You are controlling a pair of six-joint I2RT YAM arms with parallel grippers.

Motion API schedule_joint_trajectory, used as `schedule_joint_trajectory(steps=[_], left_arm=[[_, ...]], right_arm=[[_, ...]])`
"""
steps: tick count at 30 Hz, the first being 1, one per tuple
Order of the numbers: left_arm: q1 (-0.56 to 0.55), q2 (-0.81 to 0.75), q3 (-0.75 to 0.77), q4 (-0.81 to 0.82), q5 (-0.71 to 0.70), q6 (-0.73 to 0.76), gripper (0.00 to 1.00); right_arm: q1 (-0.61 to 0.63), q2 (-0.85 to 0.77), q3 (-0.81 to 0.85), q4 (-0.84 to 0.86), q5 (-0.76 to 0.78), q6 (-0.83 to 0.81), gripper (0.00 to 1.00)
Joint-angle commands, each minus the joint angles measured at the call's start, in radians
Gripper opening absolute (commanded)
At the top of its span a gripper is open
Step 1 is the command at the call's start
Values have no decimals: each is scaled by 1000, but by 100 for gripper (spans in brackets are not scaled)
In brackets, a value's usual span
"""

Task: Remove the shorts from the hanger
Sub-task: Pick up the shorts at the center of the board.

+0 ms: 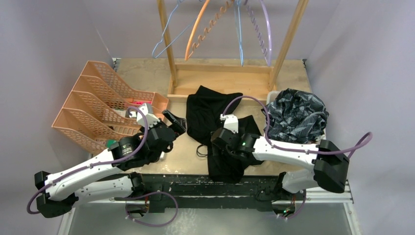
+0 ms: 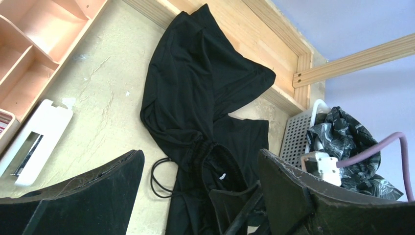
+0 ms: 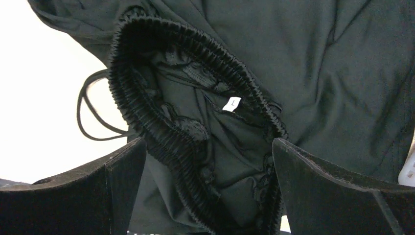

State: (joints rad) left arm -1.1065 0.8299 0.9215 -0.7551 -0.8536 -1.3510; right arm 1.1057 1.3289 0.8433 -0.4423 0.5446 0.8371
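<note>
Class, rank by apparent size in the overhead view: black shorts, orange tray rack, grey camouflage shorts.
1. orange tray rack
2. black shorts, a close second, partly hidden
3. grey camouflage shorts

no wording here can be read. the one label is a small white tag (image 3: 231, 104) sewn inside the gathered waistband (image 3: 147, 122) of the black shorts (image 3: 313, 58). it carries a faint dark mark, too small to make out.
</note>
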Motion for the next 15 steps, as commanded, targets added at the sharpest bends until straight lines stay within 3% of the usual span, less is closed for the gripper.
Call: schedule_joint_trajectory(steps=[1,4,9,12,15], left_arm=[[2,7,7,0,-25,-3,85],[3,9,6,9,-15,0,85],[2,10,6,13,-11,4,85],[3,16,1,30,-7,7,85],[2,27,5,37,2,10,84]], right_arm=[[-12,37,-17,72,5,-73,99],[-59,6,-81,196,-106,-129,99],[-158,-35,-91,171,-111,-161,99],[-201,6,-85,187,-150,-201,99],[-211,107,-44,114,-118,-129,99]])
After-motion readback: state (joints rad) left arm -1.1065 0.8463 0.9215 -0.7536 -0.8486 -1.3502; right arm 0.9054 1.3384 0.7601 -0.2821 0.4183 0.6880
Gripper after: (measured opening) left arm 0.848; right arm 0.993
